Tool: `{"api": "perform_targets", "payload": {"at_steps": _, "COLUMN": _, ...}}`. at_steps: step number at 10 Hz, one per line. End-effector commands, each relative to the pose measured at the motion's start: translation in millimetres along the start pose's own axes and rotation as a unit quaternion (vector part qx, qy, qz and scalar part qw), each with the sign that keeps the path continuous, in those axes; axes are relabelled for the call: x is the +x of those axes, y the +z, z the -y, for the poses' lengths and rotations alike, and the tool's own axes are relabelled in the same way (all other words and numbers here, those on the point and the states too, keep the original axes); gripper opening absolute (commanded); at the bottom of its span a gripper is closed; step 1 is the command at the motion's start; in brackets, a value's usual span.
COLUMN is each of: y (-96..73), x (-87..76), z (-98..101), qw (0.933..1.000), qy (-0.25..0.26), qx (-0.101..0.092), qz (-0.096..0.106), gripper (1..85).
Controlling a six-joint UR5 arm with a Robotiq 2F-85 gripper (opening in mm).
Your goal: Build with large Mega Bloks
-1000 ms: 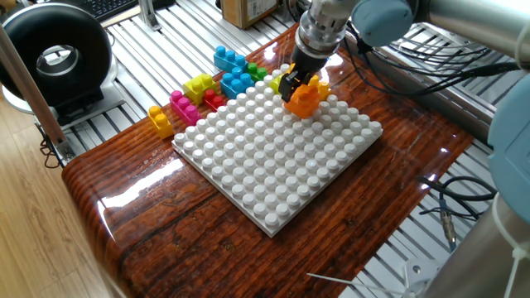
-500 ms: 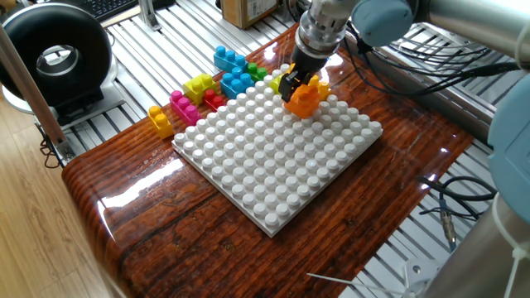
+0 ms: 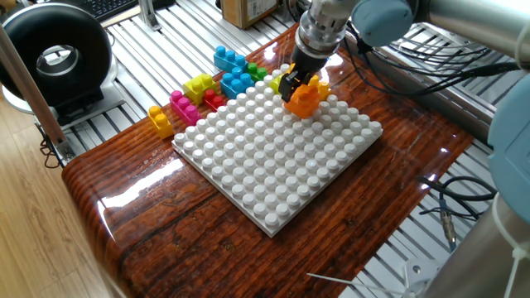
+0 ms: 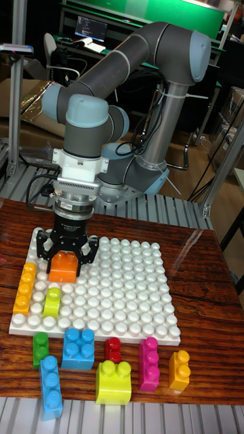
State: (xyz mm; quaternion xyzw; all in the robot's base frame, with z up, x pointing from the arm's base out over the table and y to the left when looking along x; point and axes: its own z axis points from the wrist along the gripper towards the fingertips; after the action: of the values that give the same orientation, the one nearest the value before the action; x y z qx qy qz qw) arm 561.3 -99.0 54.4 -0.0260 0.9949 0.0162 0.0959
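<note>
My gripper [image 3: 296, 83] [image 4: 66, 252] is shut on an orange Mega Blok [image 3: 304, 100] [image 4: 64, 266], which rests on the far corner of the white studded baseplate [image 3: 277, 161] [image 4: 129, 285]. A long yellow-orange brick [image 4: 25, 287] and a lime brick [image 4: 52, 302] stand on the plate next to it. Loose bricks lie on the wood beside the plate: two blue [image 3: 236, 81] [image 4: 78, 348], yellow [image 3: 199, 85] [image 4: 113, 382], magenta [image 3: 184, 108] [image 4: 149, 363], red [image 3: 214, 99] [image 4: 113, 349], green [image 4: 41, 349] and yellow-orange [image 3: 160, 121] [image 4: 179, 370].
The glossy wooden tabletop [image 3: 166, 215] sits on a slatted metal frame. A black round device [image 3: 54, 54] stands at the far left, a cardboard box [image 3: 248, 10] at the back, and cables [image 3: 451, 207] trail at the right. The arm's body [image 4: 135, 102] rises behind the plate.
</note>
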Motion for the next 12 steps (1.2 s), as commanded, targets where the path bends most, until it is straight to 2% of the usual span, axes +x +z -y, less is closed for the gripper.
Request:
{"api": "perform_targets", "payload": {"at_steps": 1, "y": 4.9, "x": -6.3, "z": 0.5, "qw": 0.9999, "qy": 0.006, "qx": -0.006, "qz": 0.013, "gripper": 1.0}}
{"api": "perform_targets", "payload": {"at_steps": 4, "y": 8.1, "x": -12.7, "z": 0.6, "qw": 0.9996, "qy": 0.008, "qx": -0.007, "qz": 0.026, "gripper": 1.0}}
{"api": "perform_targets", "payload": {"at_steps": 9, "y": 13.6, "x": -12.9, "z": -1.7, "qw": 0.9990, "qy": 0.006, "qx": -0.011, "qz": 0.042, "gripper": 1.0}}
{"api": "perform_targets", "payload": {"at_steps": 11, "y": 14.5, "x": -11.9, "z": -3.7, "qw": 0.9991, "qy": 0.007, "qx": -0.015, "qz": 0.040, "gripper": 1.0}}
{"api": "perform_targets", "payload": {"at_steps": 12, "y": 14.3, "x": -4.5, "z": -4.8, "qw": 0.9995, "qy": 0.003, "qx": -0.019, "qz": 0.025, "gripper": 1.0}}
